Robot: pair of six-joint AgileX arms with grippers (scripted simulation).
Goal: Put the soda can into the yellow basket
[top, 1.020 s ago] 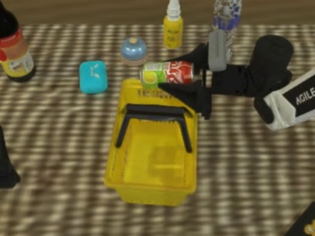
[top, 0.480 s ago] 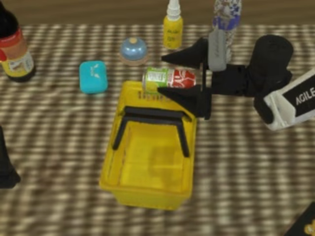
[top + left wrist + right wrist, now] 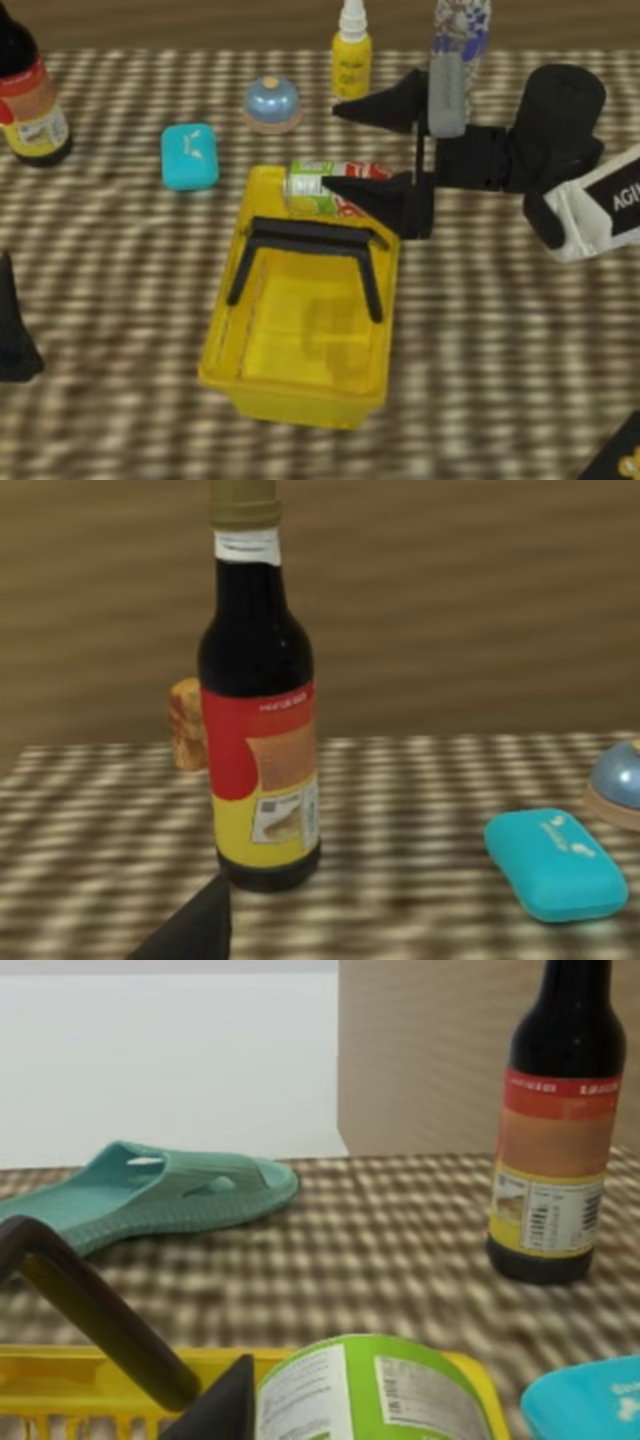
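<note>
The big bright-yellow slotted plastic basket (image 3: pixel 300 330) sits mid-bench with its black swing handle (image 3: pixel 305 250) lying across its twelve-o'clock half, so the clear drop zone I judge to be the open near half below that handle. My right gripper (image 3: pixel 390 145) reaches in from three o'clock and hangs over the basket's one-o'clock corner; its fingers are spread wide, one toward the yellow dropper bottle (image 3: pixel 351 50), the other across the rim, and they grip nothing. The small red-and-lime soda can (image 3: pixel 325 187) lies on its side at the basket's twelve-o'clock rim, partly over the wall and tilting inward; whether it has cleared the rim I cannot tell. The right wrist view has its green end (image 3: pixel 375 1390) in front of the yellow wall (image 3: pixel 60 1390). I read the wide spread as a release placed just past the wall. My left arm (image 3: pixel 12 335) stays parked at nine o'clock
</note>
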